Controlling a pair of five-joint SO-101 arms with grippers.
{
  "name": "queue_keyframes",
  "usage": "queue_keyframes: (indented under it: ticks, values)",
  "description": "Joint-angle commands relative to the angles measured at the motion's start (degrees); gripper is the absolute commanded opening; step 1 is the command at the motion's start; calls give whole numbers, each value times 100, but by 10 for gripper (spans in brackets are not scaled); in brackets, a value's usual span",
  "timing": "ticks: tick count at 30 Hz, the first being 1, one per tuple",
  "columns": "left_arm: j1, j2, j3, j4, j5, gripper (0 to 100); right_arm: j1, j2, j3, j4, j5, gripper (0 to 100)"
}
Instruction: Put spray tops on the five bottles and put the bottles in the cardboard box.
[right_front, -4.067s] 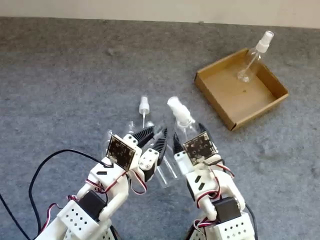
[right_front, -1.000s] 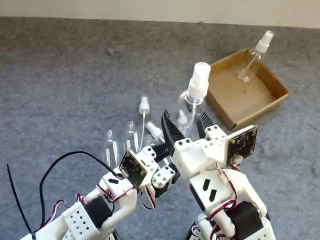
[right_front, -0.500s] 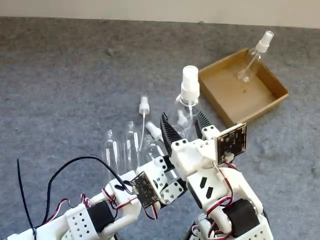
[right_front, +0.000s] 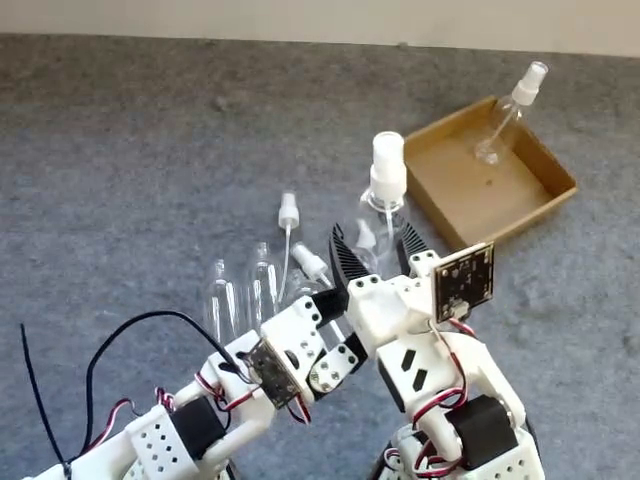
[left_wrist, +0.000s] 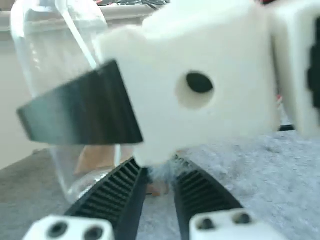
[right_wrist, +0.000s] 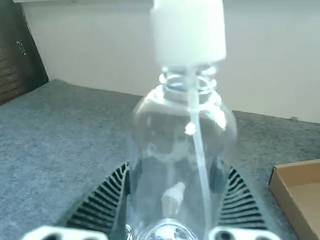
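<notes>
The right gripper (right_front: 372, 238) clamps a clear bottle (right_front: 380, 212) upright near the middle of the grey carpet (right_front: 130, 150), one black ribbed finger on each side of the bottle's lower body. A white spray top (right_front: 387, 165) sits on the bottle's neck; in the right wrist view the neck's threads show just under the top and the dip tube runs down inside. The left gripper (left_wrist: 160, 172) sits just beside the right one, at its 7 o'clock, pointing at the white body of the right arm. Its fingers are slightly parted with nothing between them. The cardboard box (right_front: 432, 206) lies at 2 o'clock from the held bottle, near it but apart. Inside the box a capped bottle (right_front: 497, 135) leans tilted on the far wall, its spray head reaching past the rim toward 1 o'clock. Uncapped bottles (right_front: 262, 282) lie side by side on the carpet at 8 o'clock from the held bottle. Loose spray tops (right_front: 288, 213) rest between them and the held bottle, one with its thin tube pointing toward 6 o'clock.
</notes>
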Motion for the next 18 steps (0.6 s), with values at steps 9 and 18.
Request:
queue_keyframes:
  ticks: [9,18]
  values:
    - [-673,-4,277,-818,-26,7,4,4,-119,92,44,142]
    - [-673,40,277,-809,-26,7,-295,4,-136,840,44,144]
